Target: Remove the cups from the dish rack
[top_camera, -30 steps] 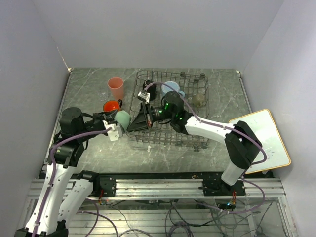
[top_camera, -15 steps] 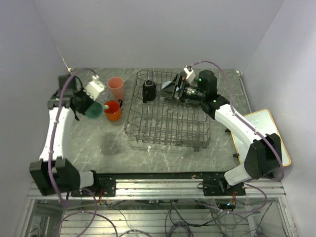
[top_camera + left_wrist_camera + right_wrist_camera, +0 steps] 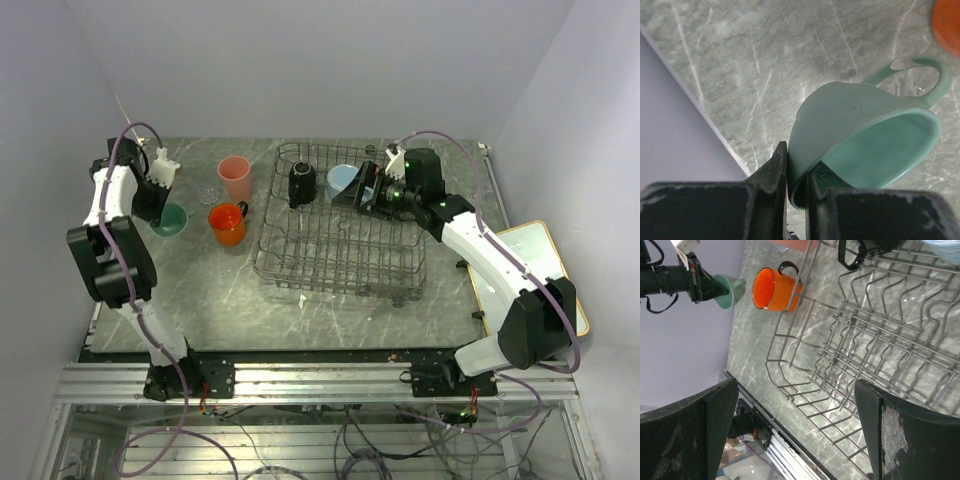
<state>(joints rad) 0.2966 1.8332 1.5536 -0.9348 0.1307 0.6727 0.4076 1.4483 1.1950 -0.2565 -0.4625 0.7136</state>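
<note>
My left gripper is shut on the rim of the mint-green cup, which it holds tilted just over the table at the far left. The orange mug and pink tumbler stand on the table between that cup and the dish rack. Inside the rack, at its far end, are the black mug and the light-blue mug. My right gripper hangs open right beside the light-blue mug, with nothing between its fingers.
A white board with an orange rim lies at the right table edge. A small clear object sits left of the pink tumbler. Grey walls close in the back and both sides. The wall runs close beside the mint-green cup.
My left arm swung out to the far left and lowered the mint-green cup towards the table. My right arm drew back from the rack's left side to its far end and opened.
</note>
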